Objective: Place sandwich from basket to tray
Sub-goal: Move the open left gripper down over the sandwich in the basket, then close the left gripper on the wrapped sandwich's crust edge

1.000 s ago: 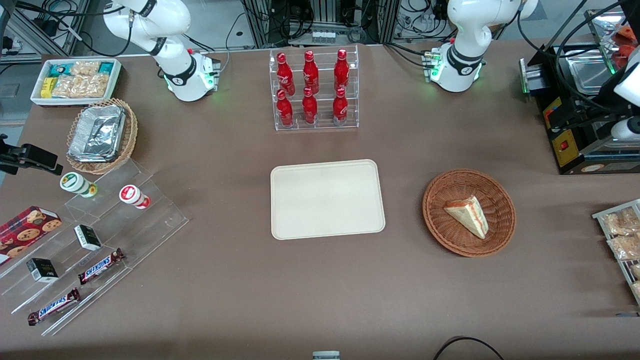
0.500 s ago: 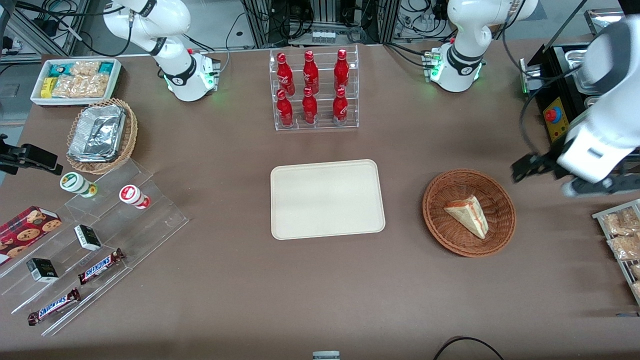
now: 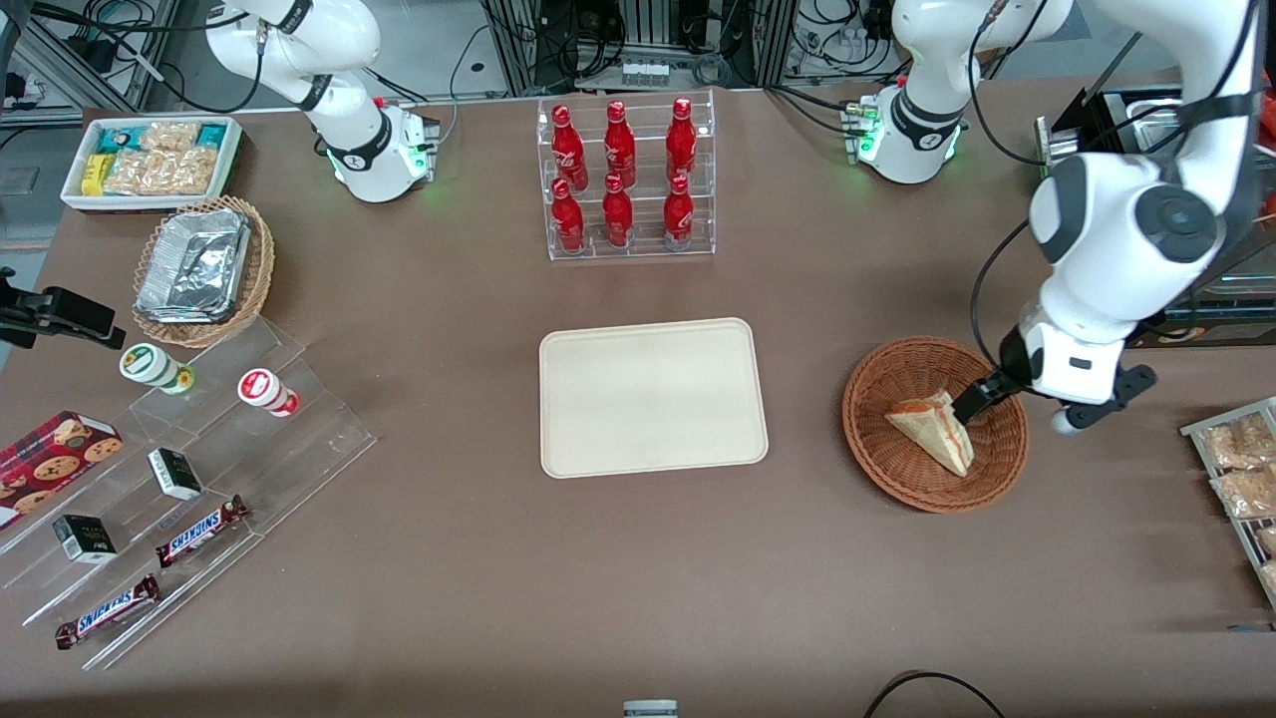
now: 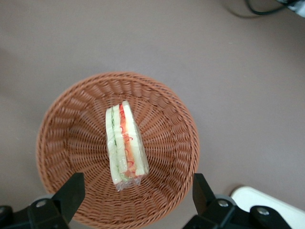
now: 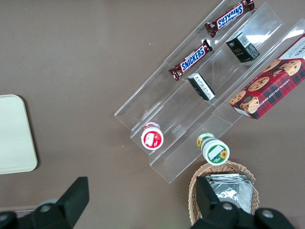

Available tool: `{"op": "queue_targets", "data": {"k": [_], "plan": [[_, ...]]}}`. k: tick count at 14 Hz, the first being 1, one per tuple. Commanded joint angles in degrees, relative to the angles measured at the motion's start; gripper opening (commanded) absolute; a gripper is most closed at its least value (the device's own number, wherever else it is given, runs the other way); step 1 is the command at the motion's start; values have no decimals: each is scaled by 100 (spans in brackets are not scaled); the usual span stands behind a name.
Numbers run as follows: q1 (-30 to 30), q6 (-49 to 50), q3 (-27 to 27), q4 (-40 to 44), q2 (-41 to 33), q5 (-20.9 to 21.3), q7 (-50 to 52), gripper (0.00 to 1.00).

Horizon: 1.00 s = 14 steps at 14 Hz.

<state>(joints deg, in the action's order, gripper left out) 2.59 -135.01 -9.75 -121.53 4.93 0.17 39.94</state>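
"SNICKERS" is read on 2 bars (image 3: 202,530) in the acrylic rack. The sandwich (image 4: 125,142), white bread with red and green layers, is seen mid-basket (image 4: 62,138). The gripper (image 4: 136,200) is held above it, fingers wide apart, empty.

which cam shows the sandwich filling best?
Left wrist view: sandwich seen from above in the basket, layers clear, open gripper over it. Front view shows it small, partly covered by a finger. Right wrist view: none.

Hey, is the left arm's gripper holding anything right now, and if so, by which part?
Nothing is held. The gripper hangs open above the triangular white-bread sandwich, which lies untouched in the round reddish-brown wicker basket.
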Motion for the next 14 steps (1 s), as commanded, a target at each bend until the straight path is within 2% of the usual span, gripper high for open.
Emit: {"op": "queue_targets", "data": {"k": [1,10,11,12,13,14], "plan": [[-13,-638,-1,-467,130,1,672,100],[-48,-1272,34,-486,1220,36,726,100],[-48,-1369,34,-494,1308,36,726,96],[-57,-1378,34,-468,1344,36,717,61],[-57,-1379,34,-451,1336,36,700,9],[-57,-1379,34,-442,1335,62,673,0]]}}
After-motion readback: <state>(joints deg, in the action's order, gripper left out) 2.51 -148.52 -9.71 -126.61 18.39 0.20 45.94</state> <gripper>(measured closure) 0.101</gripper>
